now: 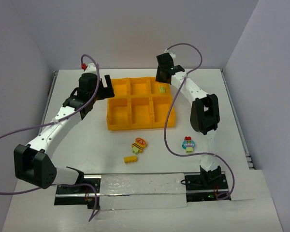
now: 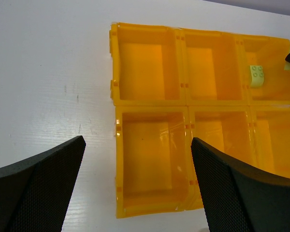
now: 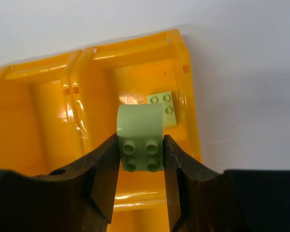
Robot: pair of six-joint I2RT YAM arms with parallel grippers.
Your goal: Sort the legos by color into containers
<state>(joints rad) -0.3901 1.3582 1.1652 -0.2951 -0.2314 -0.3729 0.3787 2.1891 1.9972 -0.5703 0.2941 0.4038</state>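
The orange-yellow tray of six wells sits mid-table. My right gripper hangs over its back right well, shut on a lime green lego. Another lime green lego lies in that same well. The other wells in view hold nothing. My left gripper stands open and empty at the tray's left side. On the table in front of the tray lie a yellow-and-red cluster, a small yellow brick and a teal-and-red cluster.
The right arm's purple cable loops down past the tray's front right corner, between the loose clusters. The right arm's elbow hangs just right of the tray. White walls close in the table on three sides.
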